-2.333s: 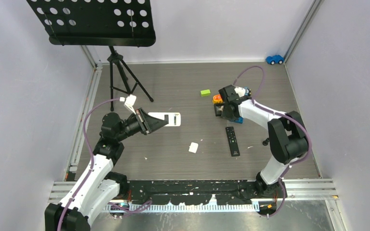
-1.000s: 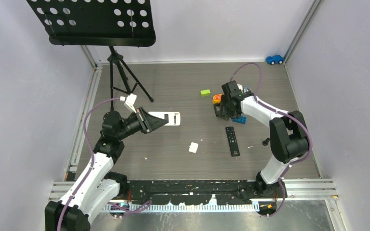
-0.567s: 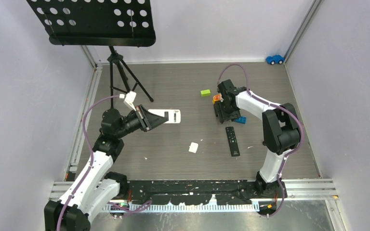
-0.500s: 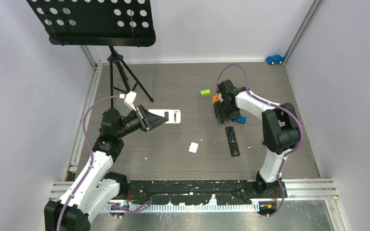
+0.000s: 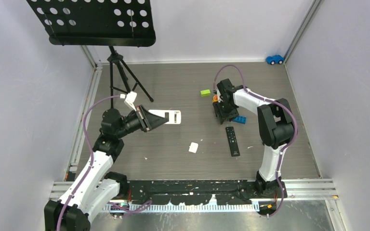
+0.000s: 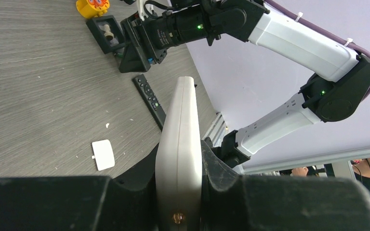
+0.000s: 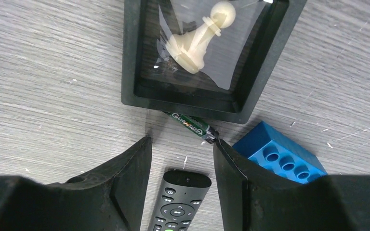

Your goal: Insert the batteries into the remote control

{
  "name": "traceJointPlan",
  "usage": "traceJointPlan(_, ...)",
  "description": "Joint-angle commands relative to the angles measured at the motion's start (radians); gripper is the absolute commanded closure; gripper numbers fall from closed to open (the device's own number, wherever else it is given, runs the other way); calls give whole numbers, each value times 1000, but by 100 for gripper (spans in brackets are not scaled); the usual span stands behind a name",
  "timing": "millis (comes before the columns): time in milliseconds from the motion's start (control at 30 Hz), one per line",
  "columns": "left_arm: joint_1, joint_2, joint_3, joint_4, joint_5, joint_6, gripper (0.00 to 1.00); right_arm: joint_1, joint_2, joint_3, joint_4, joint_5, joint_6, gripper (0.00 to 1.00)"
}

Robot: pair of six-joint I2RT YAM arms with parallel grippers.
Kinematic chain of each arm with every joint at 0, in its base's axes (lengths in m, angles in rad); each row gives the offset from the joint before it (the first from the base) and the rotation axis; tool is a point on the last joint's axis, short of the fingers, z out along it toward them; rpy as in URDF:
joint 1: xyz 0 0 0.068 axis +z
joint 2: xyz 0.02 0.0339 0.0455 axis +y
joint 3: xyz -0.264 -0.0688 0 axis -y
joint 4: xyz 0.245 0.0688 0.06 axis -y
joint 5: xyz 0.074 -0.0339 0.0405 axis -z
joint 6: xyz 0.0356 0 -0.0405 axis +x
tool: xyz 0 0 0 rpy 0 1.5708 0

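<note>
My left gripper is shut on a white remote control, held on edge above the table; in the left wrist view the remote sits clamped between both fingers. My right gripper is open and low over the table. One dark battery with green lettering lies flat against the near wall of a black tray, its end right by my right finger's tip. Nothing is between the right jaws. In the top view the right gripper hides the battery.
A black remote lies just below the right gripper, a blue brick at its right. The tray holds a cream chess pawn. A white battery cover, green block, orange toy, tripod and toy car stand around.
The right wrist has turned and come down by the black tray. The left arm holds the white remote still.
</note>
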Motion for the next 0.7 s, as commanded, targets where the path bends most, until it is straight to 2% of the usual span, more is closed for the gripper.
traceJointPlan(0, -2, -2, 40, 38, 21, 11, 100, -1, 22, 9, 50, -71, -25, 45)
traceJointPlan(233, -1, -5, 39, 38, 24, 11, 100, -1, 4, -19, 103, -51, -36, 43)
traceJointPlan(400, -1, -11, 39, 33, 26, 13, 100, 0, 6, -16, 118, 105, 0, 34)
traceJointPlan(667, -1, -10, 40, 36, 26, 10, 100, -1, 0, -58, 225, 49, -11, 32)
